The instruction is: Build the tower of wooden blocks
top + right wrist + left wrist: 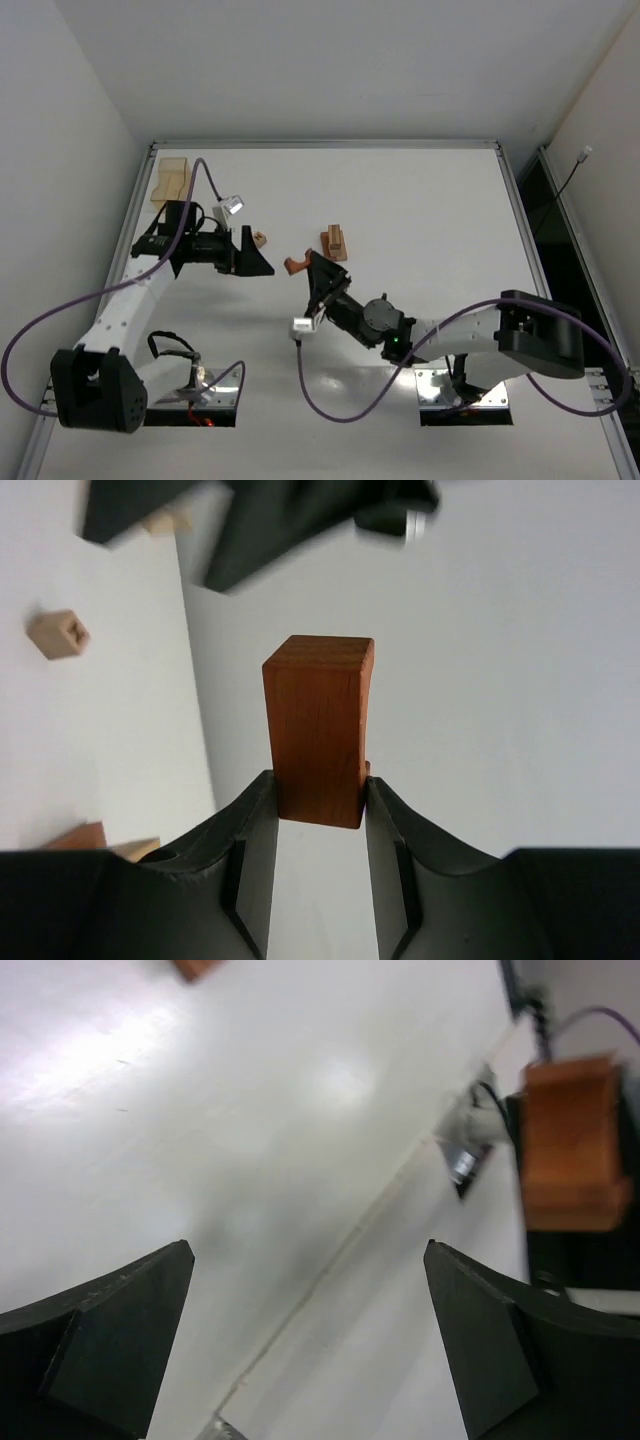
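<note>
White walls close in a pale surface [420, 200] on three sides. Clamped between the fingers of the right end effector [318, 792] is a reddish-brown wooden arch block [318, 725], smooth-grained, standing on end out of the jaws, which are closed tight against its two flat sides. Just beyond and to the right of that end effector sits a small stack of light tan and reddish wooden bars [335, 243]. To its left lies a small light tan wooden cube [58, 633], with a dark mark printed on one face that is too small to read. The cube lies right beside the tips of the left end effector [310, 1250], whose jaws stand wide apart with nothing between them. From the left wrist view the arch block shows up off to the right, blurred. The left arm reaches forward from its base and bends right, fingers aimed at the middle of the surface. The right arm stretches low and leftward, pointing toward the far left. Behind the left end effector, in the far left corner, rests a translucent amber box [170, 180].
</note>
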